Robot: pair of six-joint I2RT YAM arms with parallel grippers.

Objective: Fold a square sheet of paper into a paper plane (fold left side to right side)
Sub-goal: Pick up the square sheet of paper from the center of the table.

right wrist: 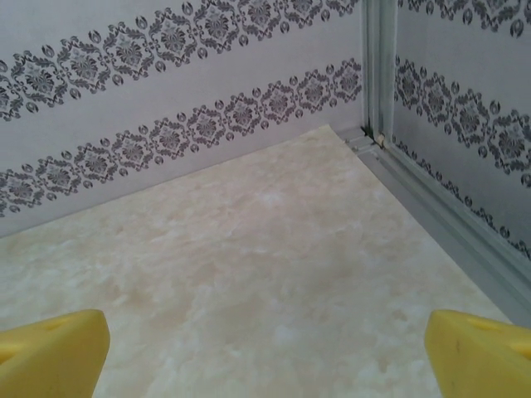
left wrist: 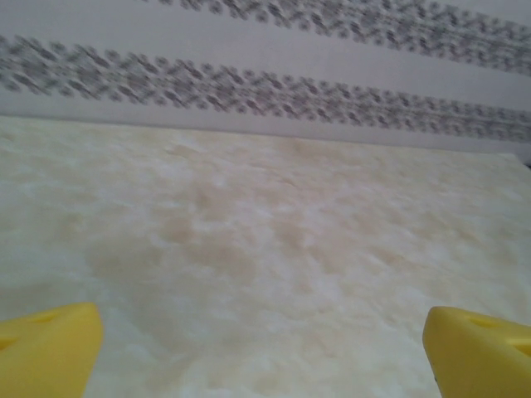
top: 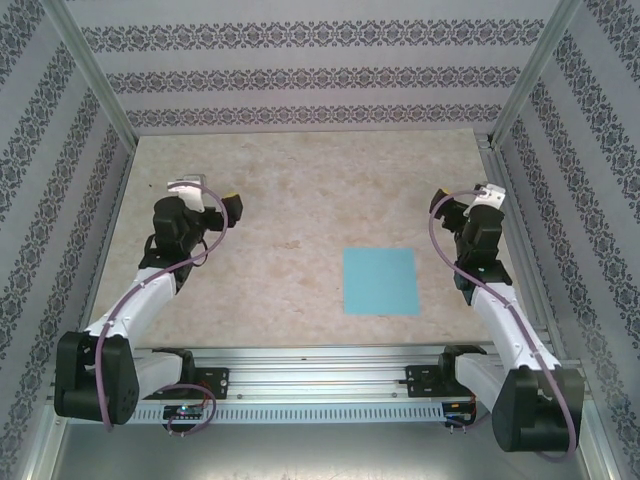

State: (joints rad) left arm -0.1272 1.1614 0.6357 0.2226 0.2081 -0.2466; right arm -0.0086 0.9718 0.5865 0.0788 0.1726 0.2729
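The square sheet of paper (top: 380,281) is light blue and lies flat on the beige table, right of centre and toward the near edge, with no crease visible. My left gripper (top: 228,208) hovers over the left side of the table, far from the sheet. It is open, with bare table between its yellow fingertips (left wrist: 50,352). My right gripper (top: 444,207) is up and to the right of the sheet, apart from it. It is open too, and its yellow fingertips (right wrist: 54,352) stand wide with nothing between them.
Patterned walls enclose the table on three sides (top: 300,75). A metal rail (right wrist: 448,220) runs along the right edge to the back corner post (right wrist: 377,66). The arm bases sit on the aluminium rail (top: 320,375) at the near edge.
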